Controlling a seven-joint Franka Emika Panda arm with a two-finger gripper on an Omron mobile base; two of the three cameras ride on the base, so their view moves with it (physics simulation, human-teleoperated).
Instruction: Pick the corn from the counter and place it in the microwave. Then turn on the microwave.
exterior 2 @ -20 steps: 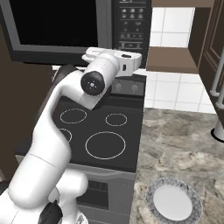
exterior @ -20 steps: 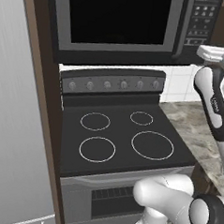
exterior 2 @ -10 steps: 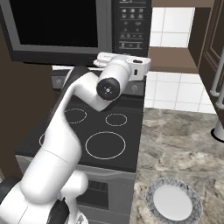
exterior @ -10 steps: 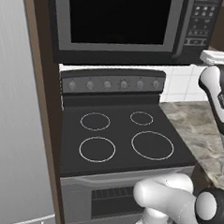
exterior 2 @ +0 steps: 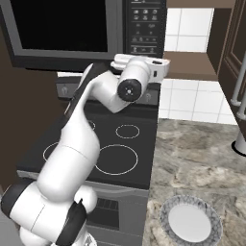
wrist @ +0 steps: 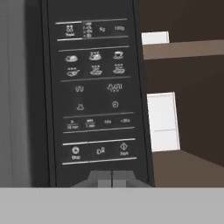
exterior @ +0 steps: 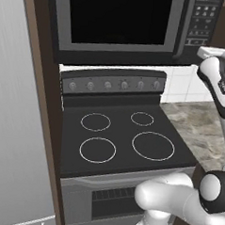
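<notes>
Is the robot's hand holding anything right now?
No, nothing is held. The end effector is shut with its two tips pressed together, nothing between them, pointing at the button panel of the microwave, whose door is closed.

The microwave fills the top of the left base frame, its button panel at the upper right. Directly below it sits the stove, with a row of knobs along its back edge and four rings in the middle of the frame. The counter lies to the right of the stove, across the right half of the right base frame, and a plate rests on it at the lower right. In the hand frame the tool sits at bottom centre, its tips together, just below the button panel.
</notes>
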